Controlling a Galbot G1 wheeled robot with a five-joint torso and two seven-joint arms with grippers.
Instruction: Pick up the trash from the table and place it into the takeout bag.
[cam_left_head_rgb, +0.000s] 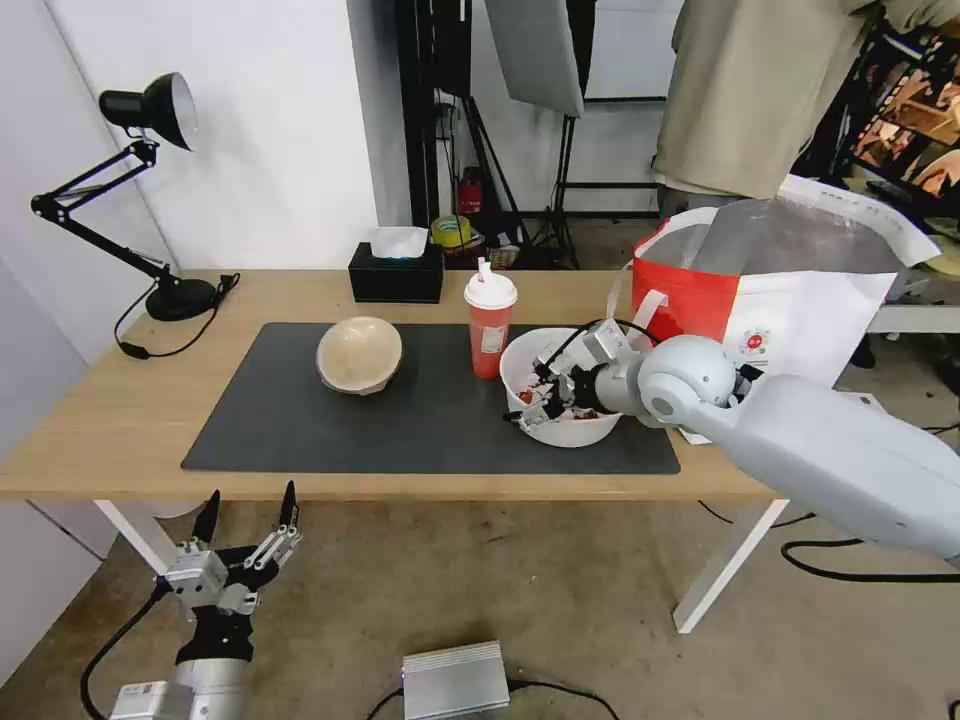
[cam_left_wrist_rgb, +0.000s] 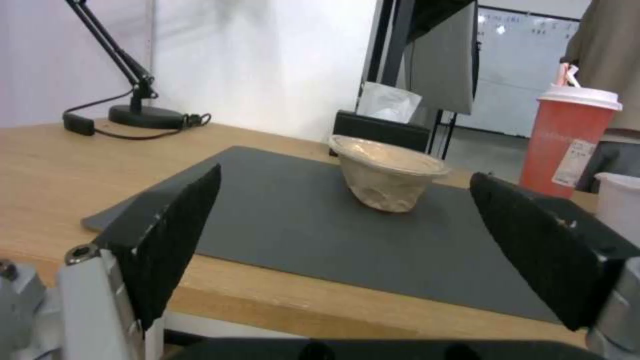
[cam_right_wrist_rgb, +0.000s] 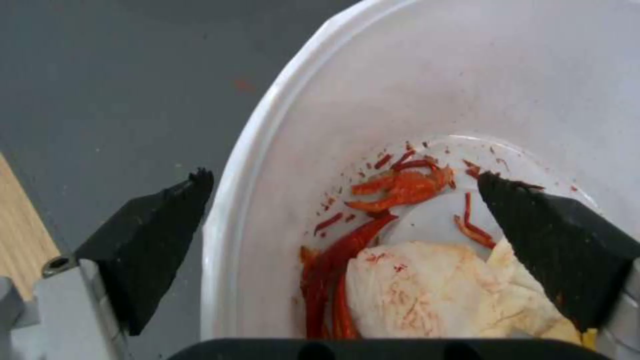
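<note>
On the dark mat (cam_left_head_rgb: 430, 425) of the table (cam_left_head_rgb: 100, 420) stand a tan paper bowl (cam_left_head_rgb: 359, 354), a red cup (cam_left_head_rgb: 490, 318) with a white lid, and a white bowl (cam_left_head_rgb: 570, 428) holding red scraps and a stained napkin (cam_right_wrist_rgb: 433, 290). My right gripper (cam_left_head_rgb: 535, 400) is open astride the white bowl's (cam_right_wrist_rgb: 400, 90) near-left rim, one finger inside and one outside over the mat. The red-and-white takeout bag (cam_left_head_rgb: 760, 290) stands open at the table's right end. My left gripper (cam_left_head_rgb: 248, 512) is held open just in front of the table's front edge, facing the tan bowl (cam_left_wrist_rgb: 400, 182).
A black desk lamp (cam_left_head_rgb: 150, 200) occupies the back left corner and a black tissue box (cam_left_head_rgb: 396, 272) sits behind the mat. A silver box (cam_left_head_rgb: 455, 680) and cables lie on the floor in front. Stands and gear crowd the room behind.
</note>
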